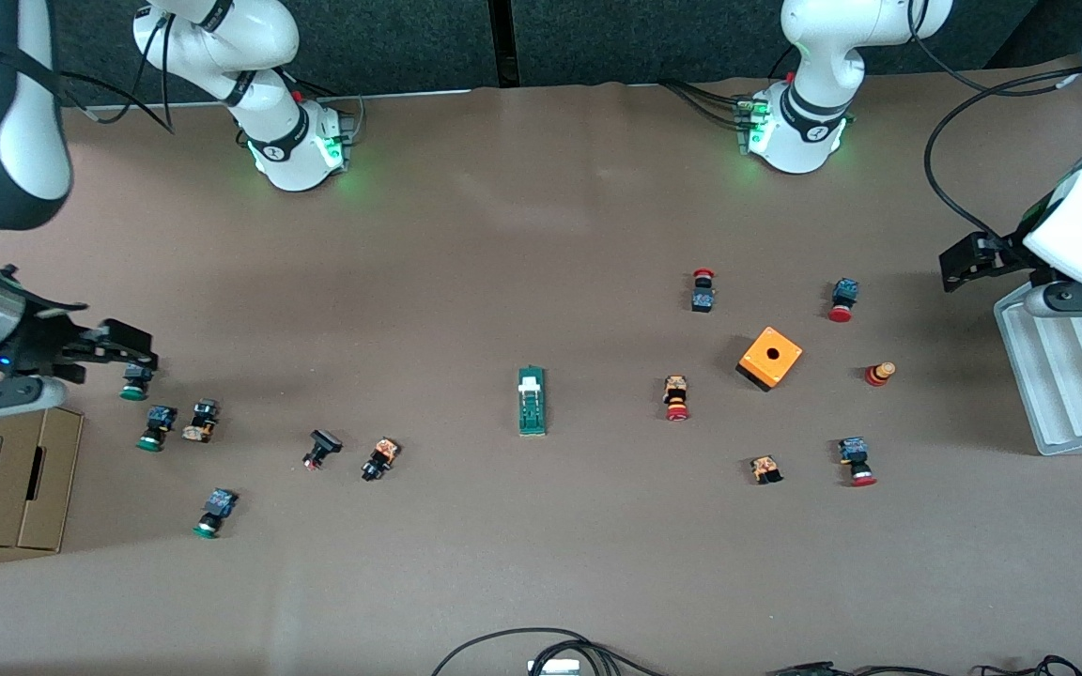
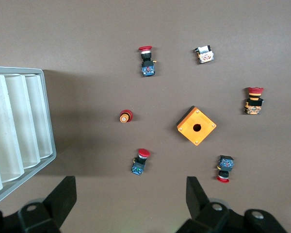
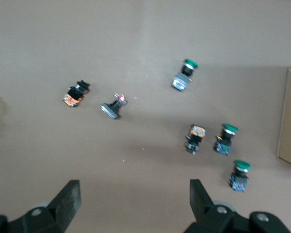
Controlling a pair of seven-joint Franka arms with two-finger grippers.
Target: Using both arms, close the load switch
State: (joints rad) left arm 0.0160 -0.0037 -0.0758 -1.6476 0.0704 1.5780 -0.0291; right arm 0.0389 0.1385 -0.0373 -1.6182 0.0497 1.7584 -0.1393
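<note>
The load switch (image 1: 532, 402) lies mid-surface, well apart from both claws: the left claw (image 1: 959, 266), wide open, hangs beside the grey tray (image 1: 1067, 394), and the right claw (image 1: 132, 357), wide open, hangs over green push buttons (image 1: 151, 434). On the way either claw could knock scattered buttons, or the light switch may slide away if only one claw presses it.

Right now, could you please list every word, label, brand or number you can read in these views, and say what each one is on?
No text can be read in any view.
Round logo mark on each arm base: a symbol, no legible letters.
Load switch, orange box, push buttons: any markings are too small to read.
</note>
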